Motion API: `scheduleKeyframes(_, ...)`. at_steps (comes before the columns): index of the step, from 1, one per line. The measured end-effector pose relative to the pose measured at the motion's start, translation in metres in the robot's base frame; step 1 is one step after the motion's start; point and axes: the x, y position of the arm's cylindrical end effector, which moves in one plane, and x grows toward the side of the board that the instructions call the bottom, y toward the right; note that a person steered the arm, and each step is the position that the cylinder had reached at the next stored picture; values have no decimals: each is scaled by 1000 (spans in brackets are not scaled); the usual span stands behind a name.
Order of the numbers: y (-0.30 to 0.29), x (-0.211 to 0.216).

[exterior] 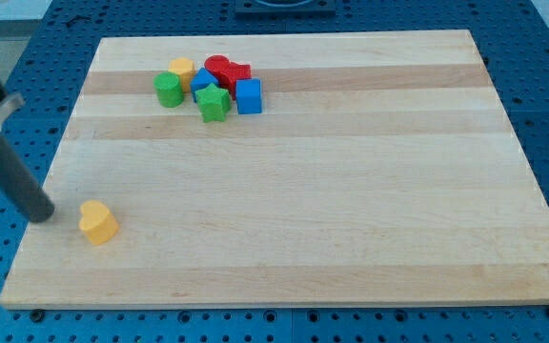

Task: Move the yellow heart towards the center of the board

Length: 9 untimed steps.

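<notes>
Sitting just right of my tip (44, 217): yellow heart (97, 222), apart.

a straight dark rod with a blunt round end, my tip (42, 216), under a blurred grey upper part.

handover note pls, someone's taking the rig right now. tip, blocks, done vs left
My tip sits at the board's left edge, just left of the yellow heart, a small gap between them.
Yellow heart: alone, lower left of the wooden board.
Other blocks, red, blue, green and a second yellow one, are clustered at the view's top left.
Done: tip lined up behind the heart.
Left: push it rightward and slightly up to the centre.
</notes>
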Motion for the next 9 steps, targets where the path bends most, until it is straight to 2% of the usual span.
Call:
scheduleKeyframes(1, 7, 40)
scheduleKeyframes(2, 21, 46)
scheduleKeyframes(6, 110, -41)
scheduleKeyframes(7, 117, -47)
scheduleKeyframes(9, 118, -16)
